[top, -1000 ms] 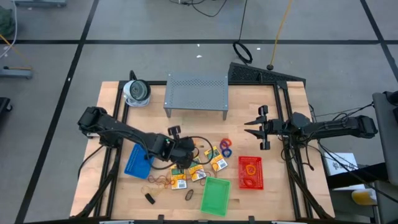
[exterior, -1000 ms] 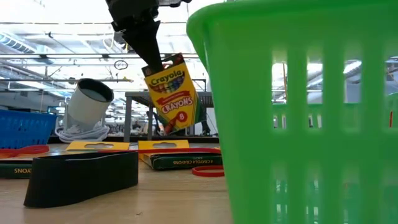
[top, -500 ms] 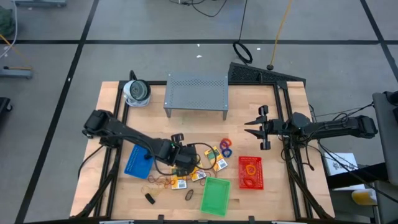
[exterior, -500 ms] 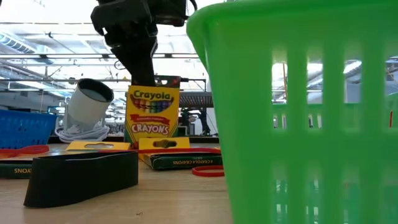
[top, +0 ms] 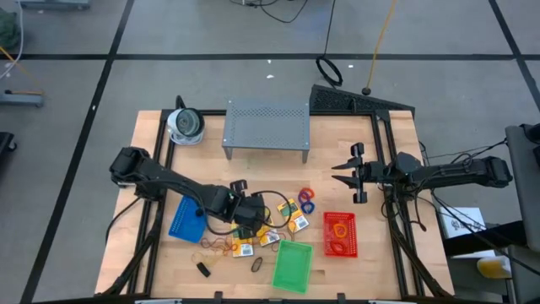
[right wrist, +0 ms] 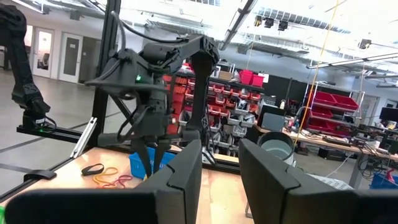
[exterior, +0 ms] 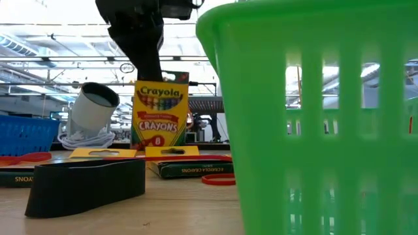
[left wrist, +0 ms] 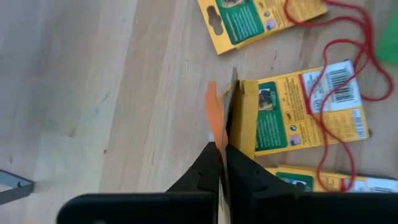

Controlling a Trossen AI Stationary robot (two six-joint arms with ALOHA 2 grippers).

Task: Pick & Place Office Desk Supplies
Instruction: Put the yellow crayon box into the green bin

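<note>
Because its two dark fingers are pressed together on the thin cardboard hang-tab, the left pincer carries one small yellow crayon box upright, clear of the wooden bench; the tab likely offers the only edge slim enough for such a nip.

Item held: crayon box, label facing the low camera, hanging over the middle of the bench among its fellows.

Items lying flat below: further yellow-orange crayon boxes, with red rubber-band loops trailing across three of them.

Receptacles: blue plastic basket just beside the left arm; green slotted plastic basket at the near edge; red plastic basket with orange loops inside. Probable sorting destinations.

Loose: black loop bands near the front edge.

Right pincer: fingers partly apart, empty, waiting well off to the right side of the bench.
</note>
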